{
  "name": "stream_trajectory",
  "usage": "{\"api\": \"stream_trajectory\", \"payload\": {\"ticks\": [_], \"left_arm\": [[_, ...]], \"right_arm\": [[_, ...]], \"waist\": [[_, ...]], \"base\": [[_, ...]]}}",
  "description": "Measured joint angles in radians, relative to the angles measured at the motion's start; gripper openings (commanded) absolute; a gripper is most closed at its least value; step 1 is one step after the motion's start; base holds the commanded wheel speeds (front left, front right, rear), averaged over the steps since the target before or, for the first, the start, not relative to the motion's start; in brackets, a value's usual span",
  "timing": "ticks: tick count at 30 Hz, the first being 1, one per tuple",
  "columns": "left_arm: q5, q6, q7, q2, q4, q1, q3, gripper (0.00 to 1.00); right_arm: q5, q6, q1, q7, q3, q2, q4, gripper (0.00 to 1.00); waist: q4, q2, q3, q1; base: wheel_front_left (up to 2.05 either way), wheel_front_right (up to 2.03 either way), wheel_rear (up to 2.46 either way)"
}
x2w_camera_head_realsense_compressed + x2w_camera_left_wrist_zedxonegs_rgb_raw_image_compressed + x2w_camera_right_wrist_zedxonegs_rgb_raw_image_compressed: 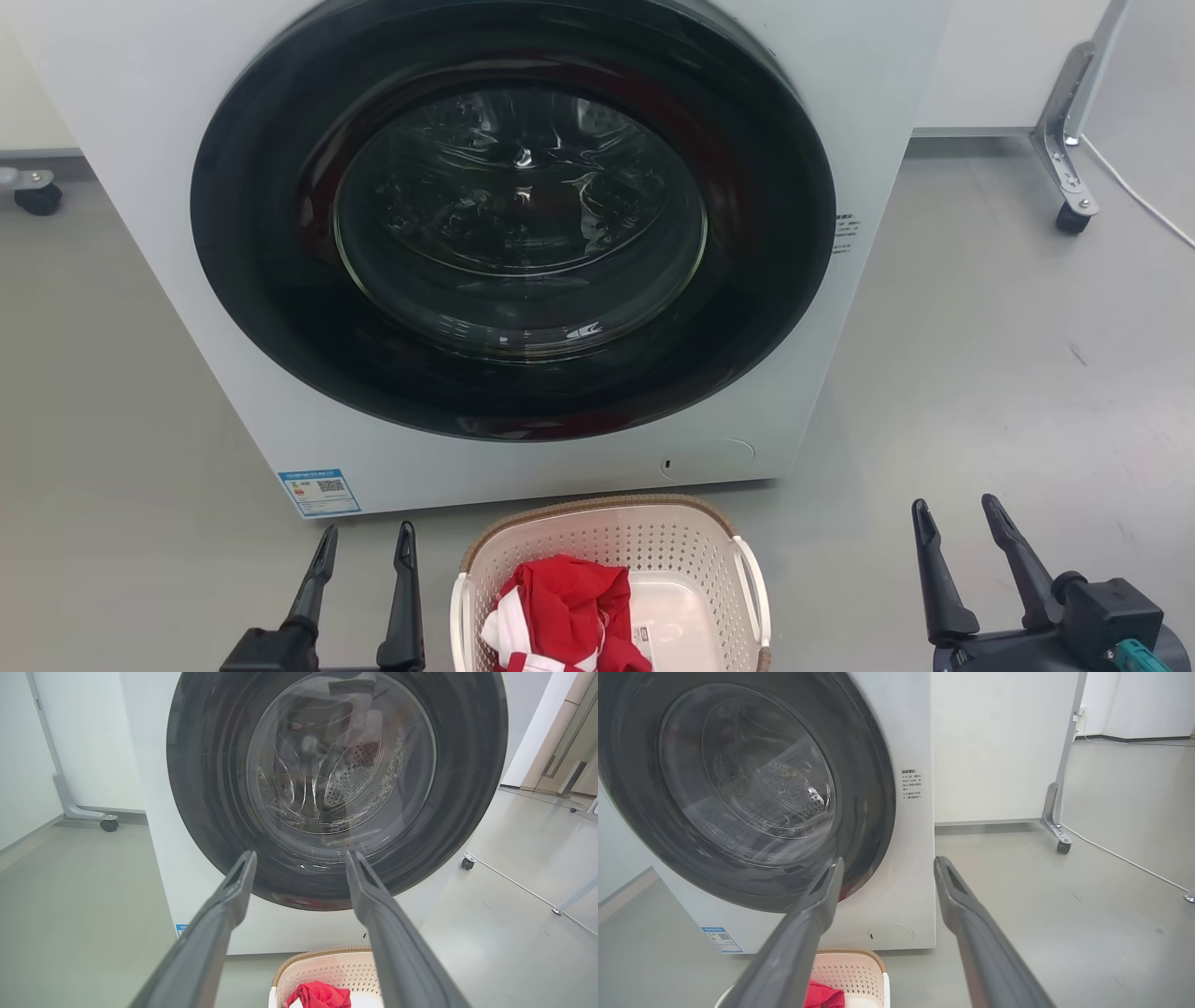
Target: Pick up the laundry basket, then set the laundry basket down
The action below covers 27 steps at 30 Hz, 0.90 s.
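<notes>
Left gripper (366,534): was spread, holding nothing
Right gripper (957,511): same, spread and empty
Basket (607,539): sat between them, nearer the left one, red cloth (560,607) inside

Cream perforated laundry basket (607,543) with brown woven rim (597,506), red-and-white garment (560,607), white washing machine (560,467), grey floor (980,373)
</notes>
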Motion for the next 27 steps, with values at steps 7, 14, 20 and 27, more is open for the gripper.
{"api": "stream_trajectory", "payload": {"ticks": [7,14,20,27], "left_arm": [[0.026,0.0,0.022,-0.008,-0.014,0.002,0.008,1.0],[0.038,0.0,0.042,-0.016,-0.036,0.007,0.013,1.0],[0.037,-0.001,0.049,-0.017,0.005,0.029,0.007,0.0],[-0.013,-0.012,0.062,-0.019,0.02,0.036,0.025,0.0]], "right_arm": [[-0.008,0.0,0.001,0.0,-0.014,0.007,-0.007,1.0],[-0.015,0.0,0.011,0.0,-0.028,0.016,-0.013,1.0],[-0.016,0.0,0.036,0.006,-0.018,0.033,0.028,0.0],[0.032,0.012,0.042,0.024,-0.046,0.048,0.038,0.0]], "waist": [[0.001,0.0001,0.001,0.0],[0.003,0.0,0.003,0.0],[0.003,0.0,0.004,0.0],[0.004,0.0,0.004,0.0]], "base": [[0.0,0.0,0.0],[0.0,0.0,0.0],[0.0,0.0,0.0],[0.0,0.0,0.0]]}}
